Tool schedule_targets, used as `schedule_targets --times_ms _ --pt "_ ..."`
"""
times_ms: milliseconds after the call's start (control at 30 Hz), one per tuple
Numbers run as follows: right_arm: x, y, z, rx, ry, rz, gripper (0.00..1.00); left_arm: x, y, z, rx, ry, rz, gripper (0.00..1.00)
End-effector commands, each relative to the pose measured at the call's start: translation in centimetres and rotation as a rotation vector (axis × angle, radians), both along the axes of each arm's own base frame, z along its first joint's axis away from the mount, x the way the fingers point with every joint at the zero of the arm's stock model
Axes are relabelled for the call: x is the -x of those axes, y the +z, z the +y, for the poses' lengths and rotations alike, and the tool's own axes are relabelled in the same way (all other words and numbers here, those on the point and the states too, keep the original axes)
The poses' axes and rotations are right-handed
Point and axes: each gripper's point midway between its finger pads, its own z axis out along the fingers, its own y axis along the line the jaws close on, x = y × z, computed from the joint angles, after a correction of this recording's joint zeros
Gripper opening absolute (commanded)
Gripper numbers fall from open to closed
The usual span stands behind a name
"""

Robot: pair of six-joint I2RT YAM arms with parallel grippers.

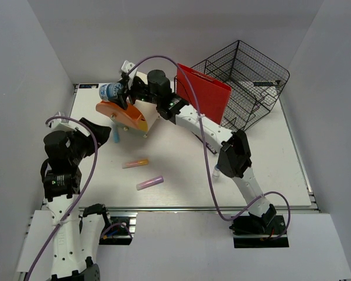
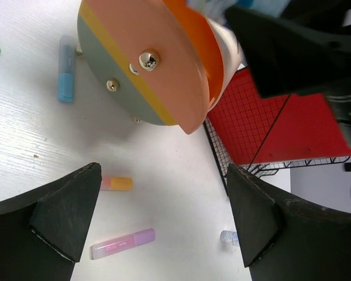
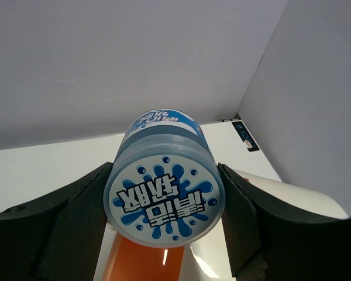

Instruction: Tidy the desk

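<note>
My right gripper (image 1: 123,91) reaches to the far left of the white desk (image 1: 263,170) and is shut on a blue and white jar (image 1: 110,92). It holds the jar above an orange and peach curved desk organizer (image 1: 124,115). In the right wrist view the jar's splash-printed lid (image 3: 164,202) fills the space between both fingers (image 3: 76,228), with the organizer (image 3: 143,264) below. My left gripper (image 1: 93,132) is open and empty at the left of the desk. The left wrist view looks between its fingers (image 2: 67,216) at two highlighters, with the organizer (image 2: 146,64) beyond.
A blue highlighter (image 1: 115,135), a pink-orange highlighter (image 1: 134,163) and a pink-purple highlighter (image 1: 150,182) lie on the desk. A small clear bottle (image 1: 215,172) lies by the right arm. A red board (image 1: 203,93) leans on a black wire basket (image 1: 248,82) at the back right.
</note>
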Motion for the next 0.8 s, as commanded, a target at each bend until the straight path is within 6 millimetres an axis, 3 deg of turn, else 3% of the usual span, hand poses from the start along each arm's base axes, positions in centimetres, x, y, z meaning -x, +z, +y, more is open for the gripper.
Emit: schedule_targets --times_ms 0,333,600,767 --pt "-0.3 1.8 0.9 -0.08 -0.041 -0.101 0.0 0.3 1.1 0.1 -0.011 0.013 -0.04 0.98" --pt "-1.1 -0.5 1.1 -0.039 -0.077 -0.081 0.0 0.5 0.9 0.4 -0.02 0.028 -0.036 0.98" --pt "-1.0 -0.8 0.9 -0.018 -0.086 -0.071 0.0 0.5 0.8 0.3 -0.014 0.023 -0.038 0.98" --pt "-0.6 -0.6 0.8 -0.008 -0.085 -0.073 0.25 0.5 0.8 0.3 -0.017 0.024 -0.036 0.98"
